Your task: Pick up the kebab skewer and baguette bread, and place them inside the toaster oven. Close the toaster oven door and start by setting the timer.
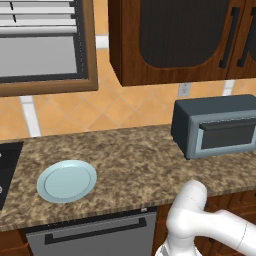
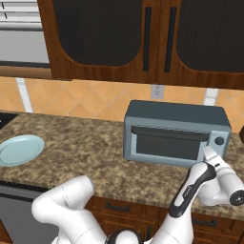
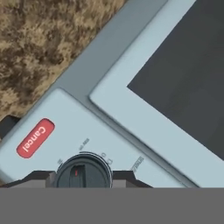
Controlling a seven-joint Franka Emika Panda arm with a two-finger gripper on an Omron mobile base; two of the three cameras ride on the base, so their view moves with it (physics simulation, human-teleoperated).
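gripper [image 3: 83,178]: closed on the timer knob [image 3: 83,171], one finger each side
toaster oven door [image 2: 169,144]: shut
plate [image 1: 66,181]: bare

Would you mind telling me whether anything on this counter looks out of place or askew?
Nothing stands out. The toaster oven sits square on the counter, its door shut flush, and the plate lies flat and bare.

Speckled brown granite counter [image 1: 125,155]; orange diamond-tiled backsplash [image 1: 100,107] with a white wall outlet [image 2: 157,91]; dark wood upper cabinets [image 2: 143,38] with black bar handles; wood-framed window [image 1: 42,45] with blinds.
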